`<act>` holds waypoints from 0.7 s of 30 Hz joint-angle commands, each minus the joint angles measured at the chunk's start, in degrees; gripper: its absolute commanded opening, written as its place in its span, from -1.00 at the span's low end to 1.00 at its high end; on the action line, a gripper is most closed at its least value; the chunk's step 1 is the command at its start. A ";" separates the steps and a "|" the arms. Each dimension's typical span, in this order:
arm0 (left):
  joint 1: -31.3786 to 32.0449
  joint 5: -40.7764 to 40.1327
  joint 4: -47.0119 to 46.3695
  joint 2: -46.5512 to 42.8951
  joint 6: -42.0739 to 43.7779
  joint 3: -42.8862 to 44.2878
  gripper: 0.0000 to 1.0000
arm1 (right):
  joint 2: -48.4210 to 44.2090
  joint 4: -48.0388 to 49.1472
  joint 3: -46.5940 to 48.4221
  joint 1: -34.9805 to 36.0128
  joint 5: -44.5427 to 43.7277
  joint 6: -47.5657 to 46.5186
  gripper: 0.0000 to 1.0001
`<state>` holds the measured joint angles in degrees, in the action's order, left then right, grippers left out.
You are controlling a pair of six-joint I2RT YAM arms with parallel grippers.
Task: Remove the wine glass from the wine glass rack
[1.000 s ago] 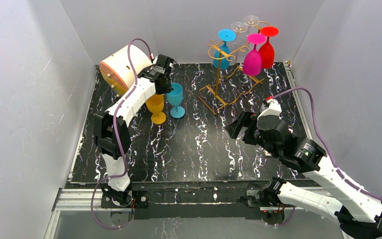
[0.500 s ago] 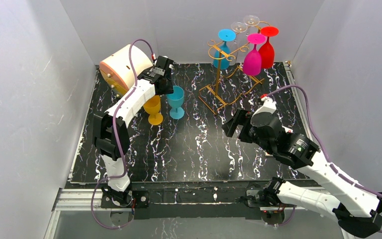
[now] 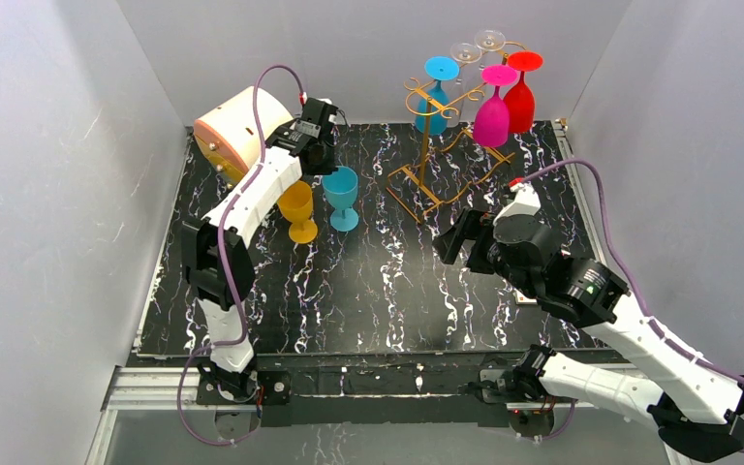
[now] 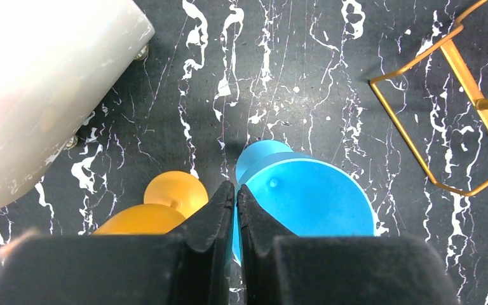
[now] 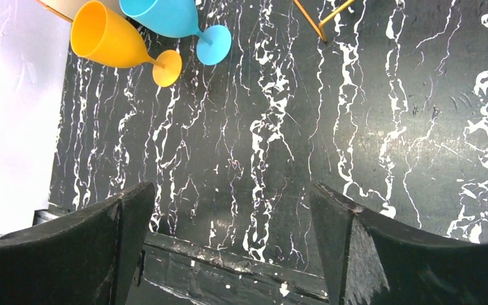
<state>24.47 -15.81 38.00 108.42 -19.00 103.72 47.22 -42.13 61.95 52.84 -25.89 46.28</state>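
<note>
Left gripper (image 4: 236,189): fingers brought together, tips all but touching, only a hairline slit between them. I see nothing clamped there. It hangs above the table (image 3: 368,291), over the gap between two upright glasses.

Blue wine glass (image 4: 305,197): standing on its foot, just to the right of my left fingertips. The rim sits close beside the right finger; I cannot tell whether it touches.

Orange wine glass (image 4: 176,190): upright, just to the left of the fingers and right next to the blue one.

Wine glass rack (image 4: 460,63): a corner of its gold wire base shows to the upper right in the left wrist view, apart from the two standing glasses. In the top view it stands at the back of the table, right of centre. Hanging upside down from its hooks are a second blue glass (image 3: 434,107), a magenta glass (image 3: 491,118) and a red glass (image 3: 519,102). Two clear glass feet (image 3: 465,51) show at the top; their bowls are too faint to make out.

Right gripper (image 5: 230,190): fingers spread wide, nothing between them, only bare marbled table below. It is held in front of the rack, well apart from every glass.

Cream and orange drum (image 3: 237,131): lying at the back left, behind my left arm.
</note>
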 commanded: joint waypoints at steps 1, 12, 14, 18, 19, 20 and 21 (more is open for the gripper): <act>-0.30 0.84 5.07 2.65 2.75 4.13 -0.93 | -1.37 0.76 2.87 -0.23 -2.49 -1.72 0.97; -0.30 1.04 4.98 2.42 3.61 2.99 -0.76 | -0.58 1.61 1.85 -0.24 -1.71 -1.37 0.97; -0.30 1.17 4.98 2.48 3.62 2.73 -0.72 | -0.32 1.61 1.95 -0.26 -1.76 -1.69 0.97; -0.30 2.08 4.88 2.55 3.87 2.56 -0.60 | -0.23 1.70 1.86 -0.24 -1.74 -1.88 0.97; -0.30 2.18 4.82 2.50 3.93 2.57 -0.59 | -0.36 1.79 1.81 -0.21 -1.71 -1.85 0.97; -0.30 2.19 4.88 2.51 3.97 2.49 -0.59 | -0.38 1.79 1.77 -0.24 -1.77 -1.89 0.97; -0.30 2.19 4.87 2.59 4.04 2.44 -0.58 | -0.42 1.85 1.72 -0.23 -1.69 -1.86 0.97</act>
<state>24.32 -14.96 40.47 111.13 -15.73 106.80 47.13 -42.02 62.46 52.84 -26.68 44.91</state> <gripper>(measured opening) 0.203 0.984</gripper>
